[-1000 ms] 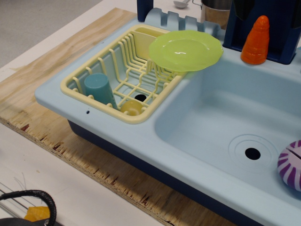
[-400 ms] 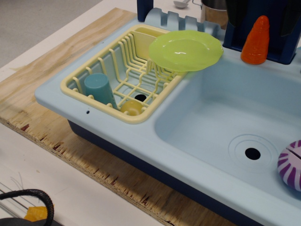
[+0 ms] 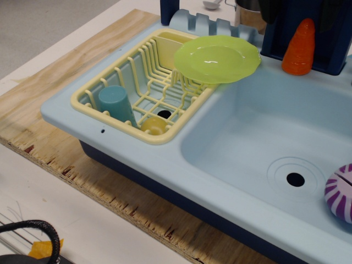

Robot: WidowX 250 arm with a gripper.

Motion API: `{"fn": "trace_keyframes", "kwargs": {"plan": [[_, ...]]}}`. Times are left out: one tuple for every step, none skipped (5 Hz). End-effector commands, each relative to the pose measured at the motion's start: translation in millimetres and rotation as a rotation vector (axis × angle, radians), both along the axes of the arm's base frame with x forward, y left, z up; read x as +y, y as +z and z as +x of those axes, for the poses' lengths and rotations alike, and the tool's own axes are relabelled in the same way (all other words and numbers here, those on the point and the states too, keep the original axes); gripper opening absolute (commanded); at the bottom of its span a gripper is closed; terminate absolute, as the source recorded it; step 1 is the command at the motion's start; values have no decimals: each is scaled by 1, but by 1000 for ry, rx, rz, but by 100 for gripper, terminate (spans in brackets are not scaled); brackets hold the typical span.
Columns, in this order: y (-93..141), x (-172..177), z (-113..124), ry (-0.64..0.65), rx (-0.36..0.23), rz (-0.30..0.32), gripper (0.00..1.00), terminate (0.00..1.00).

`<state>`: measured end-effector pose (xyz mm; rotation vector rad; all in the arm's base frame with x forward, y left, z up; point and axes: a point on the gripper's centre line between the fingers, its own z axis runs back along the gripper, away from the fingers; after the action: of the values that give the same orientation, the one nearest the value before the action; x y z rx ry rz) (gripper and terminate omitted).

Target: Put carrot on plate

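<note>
At the back right corner of the sink (image 3: 165, 159), I see the carrot (image 3: 300, 48) standing upright on its wide end, tip up, against the dark blue back wall (image 3: 335, 38). The gripper (image 3: 300, 8) hangs right above it at the top edge: two dark fingers (image 3: 269, 10) straddle the tip, spread apart and not touching it, holding nothing. The plate (image 3: 217, 59) sits to the carrot's left, well apart from it, tilted across the far corner of the dish rack (image 3: 110, 74). In the rack I see a teal cup (image 3: 115, 103) and a small yellow cup (image 3: 154, 126). A purple striped toy (image 3: 341, 192) lies in the basin at the right edge
</note>
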<state>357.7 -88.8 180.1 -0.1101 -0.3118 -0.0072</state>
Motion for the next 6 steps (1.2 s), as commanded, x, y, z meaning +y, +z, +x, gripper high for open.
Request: {"fn": "trace_keyframes", "kwargs": {"plan": [[0,2,9,-4,-11,-30,100,0],[-6,1,13,2,-26,-49,100,0],[-4,-3,13,31,22,-45,0,0],[-1,-6,2,67,-1,-41,0,0],[3,-8,-5,101,-1,-34,0,0],[20,-14,-15,139,-9,0,0,0]]}}
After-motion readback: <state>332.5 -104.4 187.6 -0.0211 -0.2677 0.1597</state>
